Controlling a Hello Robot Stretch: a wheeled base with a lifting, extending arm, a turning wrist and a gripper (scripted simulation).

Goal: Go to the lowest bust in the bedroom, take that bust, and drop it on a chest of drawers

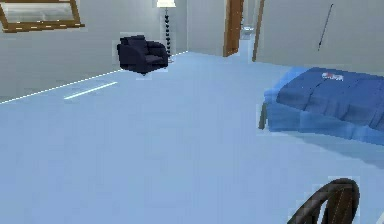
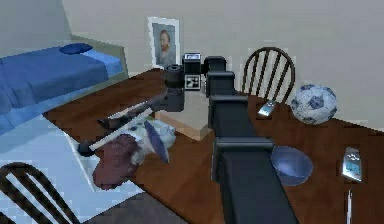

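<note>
Brown wooden bench point(image 2: 320, 150) carries a maroon and whitish lump point(image 2: 120, 160) at its edge, right by the end effector point(image 2: 100, 135), and whether it holds anything cannot be told.

Blue floor point(image 1: 150, 150), navy armchair point(image 1: 142, 53), blue bed point(image 1: 330, 95), brown table point(image 2: 318, 136).
</note>
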